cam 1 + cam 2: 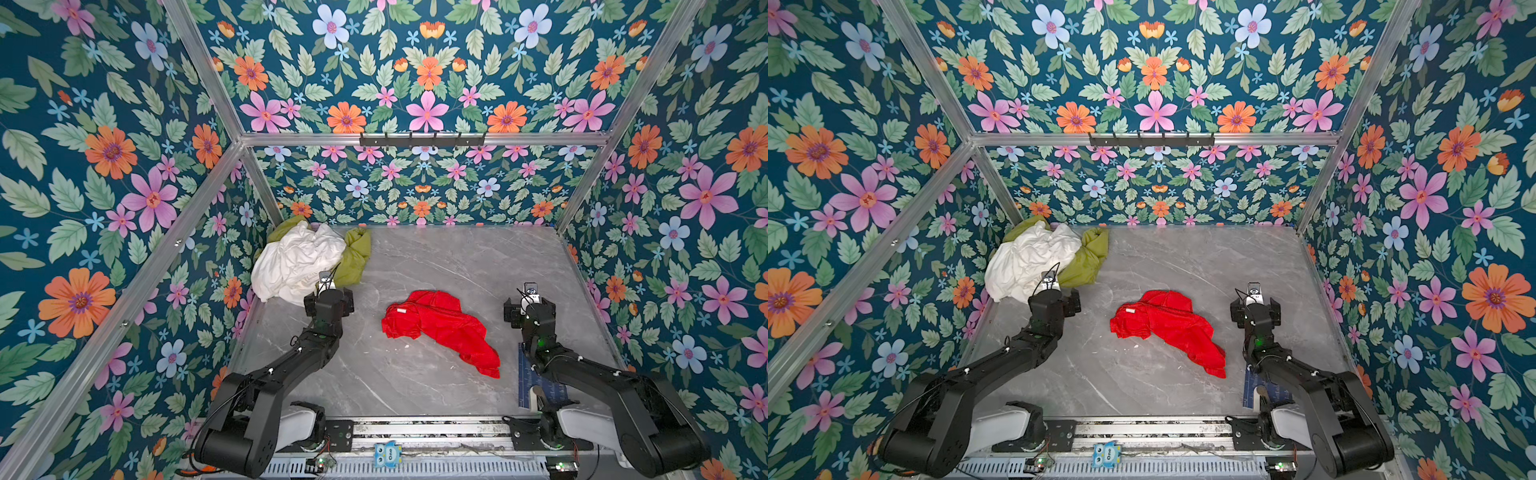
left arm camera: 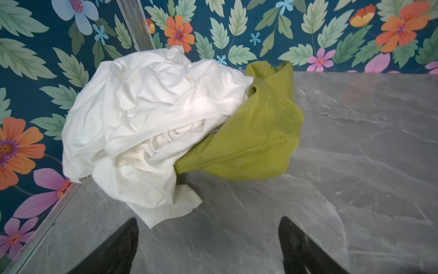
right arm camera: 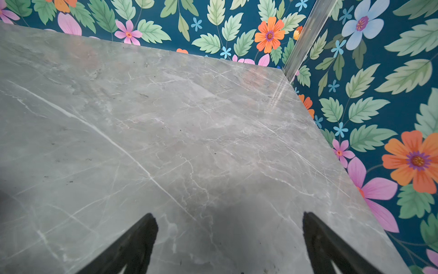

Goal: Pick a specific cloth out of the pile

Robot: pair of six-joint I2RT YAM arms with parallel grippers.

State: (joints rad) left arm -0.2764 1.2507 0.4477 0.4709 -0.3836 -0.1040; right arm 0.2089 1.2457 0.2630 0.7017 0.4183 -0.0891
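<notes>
Owl sticker on the near rail reads "One". Left gripper and right gripper both hover with fingers spread wide, empty. Between them the red cloth lies crumpled on the table, its small white label unreadable. Farther back, the pile of white and olive-green fabric fills the far-left corner, well apart from it.

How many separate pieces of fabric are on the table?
3. The red cloth lies alone in the middle of the table; the white fabric and the olive-green fabric are heaped in the far left corner. More may be hidden under that heap.
</notes>
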